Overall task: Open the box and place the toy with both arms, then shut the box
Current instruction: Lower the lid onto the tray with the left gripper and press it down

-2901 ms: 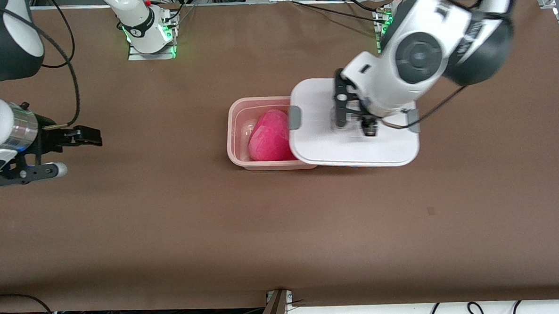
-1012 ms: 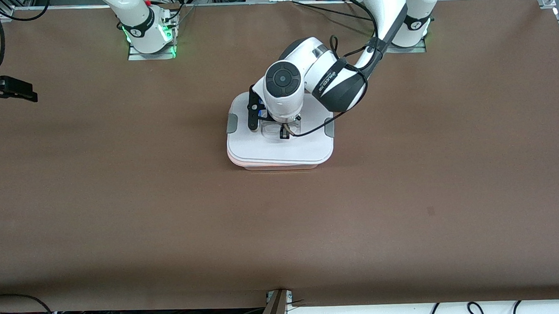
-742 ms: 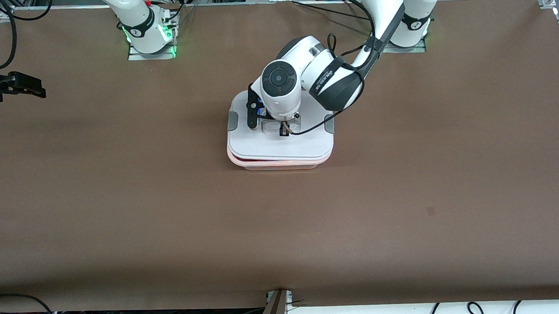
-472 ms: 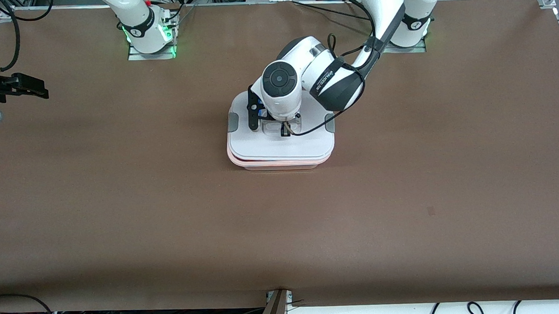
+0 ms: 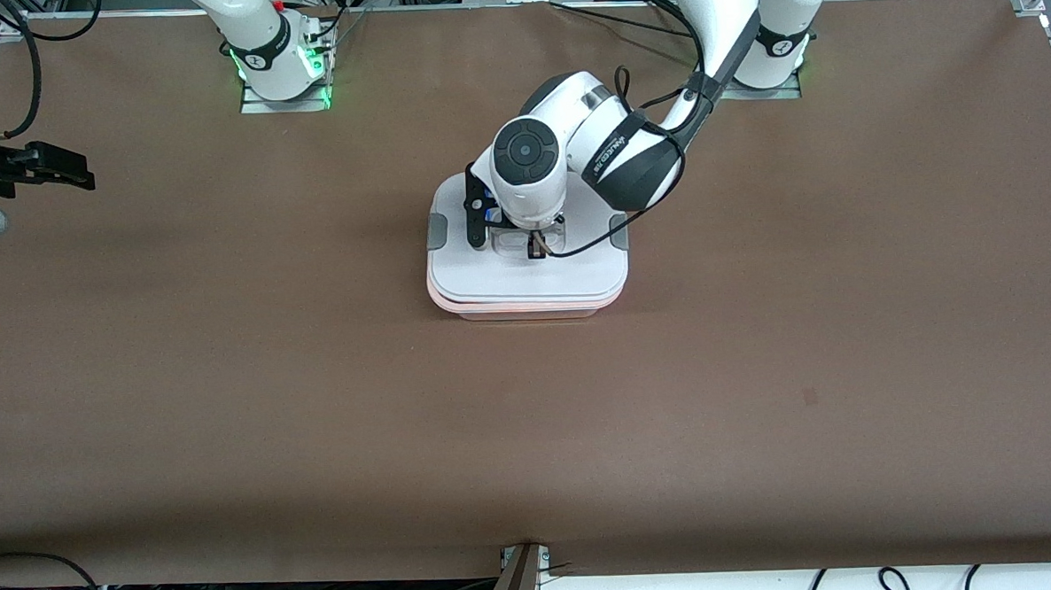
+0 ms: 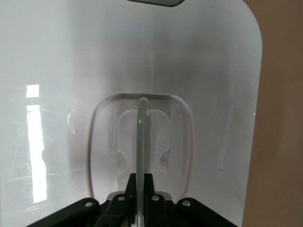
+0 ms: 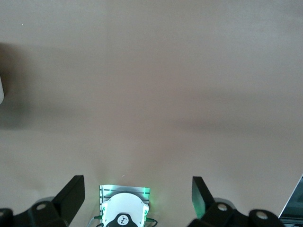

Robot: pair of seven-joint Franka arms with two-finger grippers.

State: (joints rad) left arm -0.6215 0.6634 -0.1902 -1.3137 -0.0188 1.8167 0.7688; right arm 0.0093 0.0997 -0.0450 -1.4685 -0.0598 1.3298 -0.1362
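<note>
Box [image 5: 525,282] lies long axis arm-to-arm, lid flat on top. Left gripper [image 5: 512,241] directly above it, pinching lid handle [image 6: 140,142]. Right gripper [image 7: 137,198] spread wide, waiting at right arm's end.

A brown table [image 5: 318,410] bears a small dark mark [image 5: 810,396], perhaps a stain.

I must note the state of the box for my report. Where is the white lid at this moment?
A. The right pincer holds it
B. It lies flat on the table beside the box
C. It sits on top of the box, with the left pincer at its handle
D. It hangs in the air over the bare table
C: the lid covers the pink box, and the left pincer is shut on the clear handle.
</note>
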